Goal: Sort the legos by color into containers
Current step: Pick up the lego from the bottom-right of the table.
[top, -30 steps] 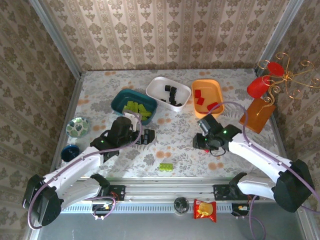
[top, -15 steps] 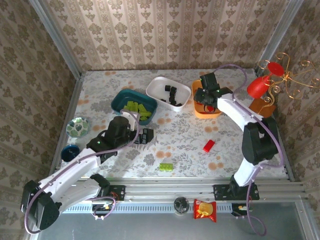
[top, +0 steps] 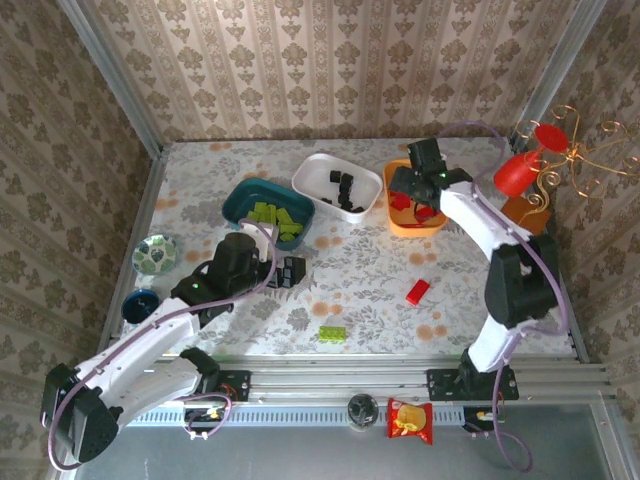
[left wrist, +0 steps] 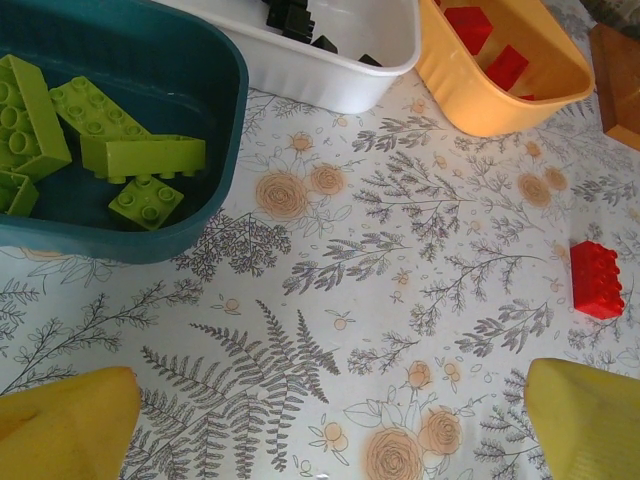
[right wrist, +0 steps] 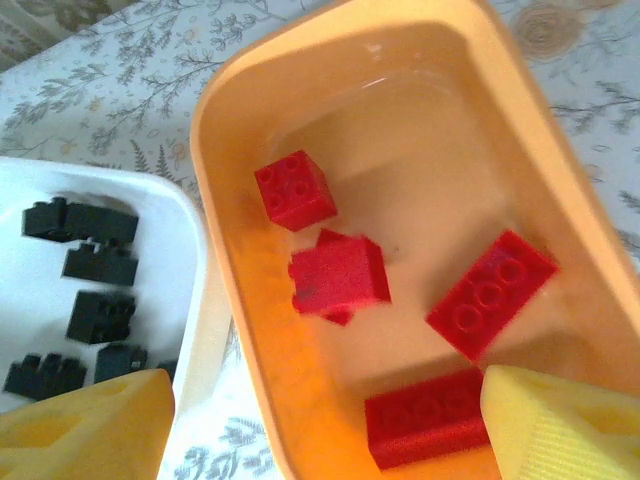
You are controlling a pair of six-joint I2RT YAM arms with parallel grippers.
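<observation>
The right arm's jaws stand spread wide with nothing between their yellow pads [right wrist: 85, 425], hanging over the shallow orange plastic tray [right wrist: 240, 300]. Inside it lie red plastic bricks: a small square one [right wrist: 295, 188], a blurred one [right wrist: 340, 275] near the middle, and two oblongs [right wrist: 490, 295] towards the near end. Just beside it sits the white plastic tray [right wrist: 195, 250] holding tiny black cubes [right wrist: 95, 265]. The left arm's jaws are also spread wide and empty, their yellow pads [left wrist: 70, 425] above the floral-patterned bench [left wrist: 330, 300], near the dark teal plastic tray [left wrist: 200, 70] that holds lime-green oblong bricks [left wrist: 140, 155]. A loose red brick [top: 418, 291] and a loose lime-green brick [top: 333, 334] lie on the bench, well apart from the trays.
</observation>
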